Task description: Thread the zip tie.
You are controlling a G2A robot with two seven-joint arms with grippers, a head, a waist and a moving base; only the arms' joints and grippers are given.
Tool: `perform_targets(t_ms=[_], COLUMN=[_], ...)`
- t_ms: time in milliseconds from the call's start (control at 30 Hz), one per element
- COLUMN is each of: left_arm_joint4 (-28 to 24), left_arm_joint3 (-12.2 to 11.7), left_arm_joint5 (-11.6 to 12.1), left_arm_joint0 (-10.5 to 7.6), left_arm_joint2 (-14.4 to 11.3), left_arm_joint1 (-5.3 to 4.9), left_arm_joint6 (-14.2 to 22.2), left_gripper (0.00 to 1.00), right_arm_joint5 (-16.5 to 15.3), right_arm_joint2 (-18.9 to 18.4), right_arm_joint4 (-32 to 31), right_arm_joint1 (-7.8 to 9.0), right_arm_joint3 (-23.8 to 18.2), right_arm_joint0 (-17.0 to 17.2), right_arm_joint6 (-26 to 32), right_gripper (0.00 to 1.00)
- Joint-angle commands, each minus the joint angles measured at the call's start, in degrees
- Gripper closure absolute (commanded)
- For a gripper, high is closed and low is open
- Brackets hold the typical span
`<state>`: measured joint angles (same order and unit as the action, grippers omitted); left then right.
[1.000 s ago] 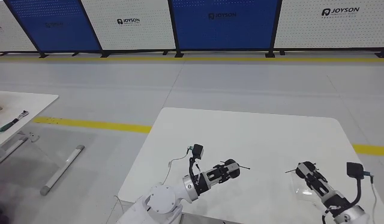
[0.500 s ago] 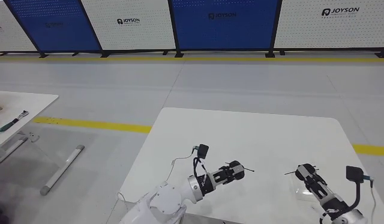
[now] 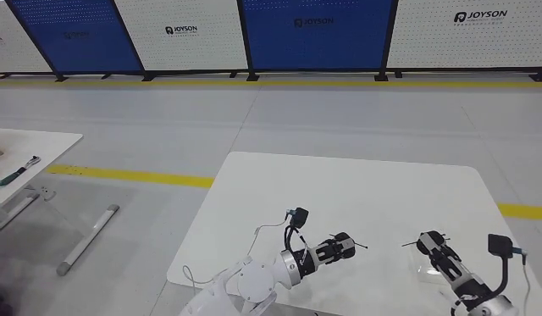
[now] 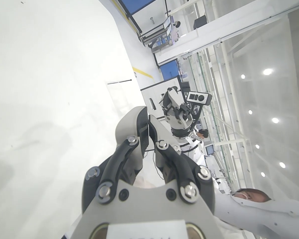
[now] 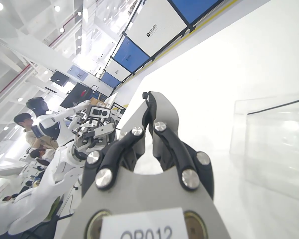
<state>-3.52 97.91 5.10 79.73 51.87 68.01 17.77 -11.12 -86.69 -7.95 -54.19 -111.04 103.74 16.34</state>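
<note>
In the top view my left gripper is over the table's front middle. It is shut, and a thin black zip tie pokes out past its fingertips toward the other arm. The left wrist view has the same gripper with its dark pads pressed together. My right gripper is near the front right, also shut; a small dark nub shows at its tips, and I cannot tell what it is. A second black tie lies along the top of a clear box beside it.
The white table stretches bare behind both arms. The clear box sits at the front right, close under the right arm. In the left wrist view the loose tie lies on the clear box.
The left arm has slid to the right along the table's front, carrying its tie closer to the right gripper. The right arm has barely moved.
</note>
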Motion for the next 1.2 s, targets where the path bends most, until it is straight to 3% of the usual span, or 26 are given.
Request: perform_targets(t_ms=[0, 200, 267, 500, 700, 867, 1167], left_arm_joint4=[0.00, 0.00, 0.00, -0.08, -2.37, -2.48, -2.48], left_arm_joint3=[0.00, 0.00, 0.00, 0.00, -0.47, -0.53, -0.53], left_arm_joint5=[0.00, 0.00, 0.00, -0.01, -0.69, -0.73, -0.73], left_arm_joint0=[0.00, 0.00, 0.00, 0.03, -0.37, -0.44, -0.44], left_arm_joint2=[0.00, 0.00, 0.00, 0.02, -0.88, -1.03, -1.03], left_arm_joint1=[0.00, 0.00, 0.00, 0.01, 0.74, 0.78, 0.78], left_arm_joint6=[0.00, 0.00, 0.00, -0.20, -4.79, -4.78, -4.78], left_gripper=[1.00, 1.00, 1.00, 1.00, 1.00, 1.00, 1.00], right_arm_joint5=[-0.59, -1.39, -0.04, -0.04, -0.04, -0.04, -8.04], right_arm_joint2=[0.01, 2.83, 4.47, 4.47, 4.47, 4.47, 3.04], right_arm_joint4=[-0.17, -1.21, -2.51, -2.51, -2.51, -2.51, 4.09], right_arm_joint1=[-0.06, -0.64, -0.92, -0.92, -0.92, -0.92, -1.09], right_arm_joint3=[-0.08, -1.21, -1.05, -1.05, -1.05, -1.05, 1.75], right_arm_joint0=[-0.04, 0.11, -0.75, -0.75, -0.75, -0.75, 0.00], right_arm_joint6=[0.52, -0.27, -0.90, -0.90, -0.90, -0.90, 2.79], right_gripper=[1.00, 1.00, 1.00, 1.00, 1.00, 1.00, 1.00])
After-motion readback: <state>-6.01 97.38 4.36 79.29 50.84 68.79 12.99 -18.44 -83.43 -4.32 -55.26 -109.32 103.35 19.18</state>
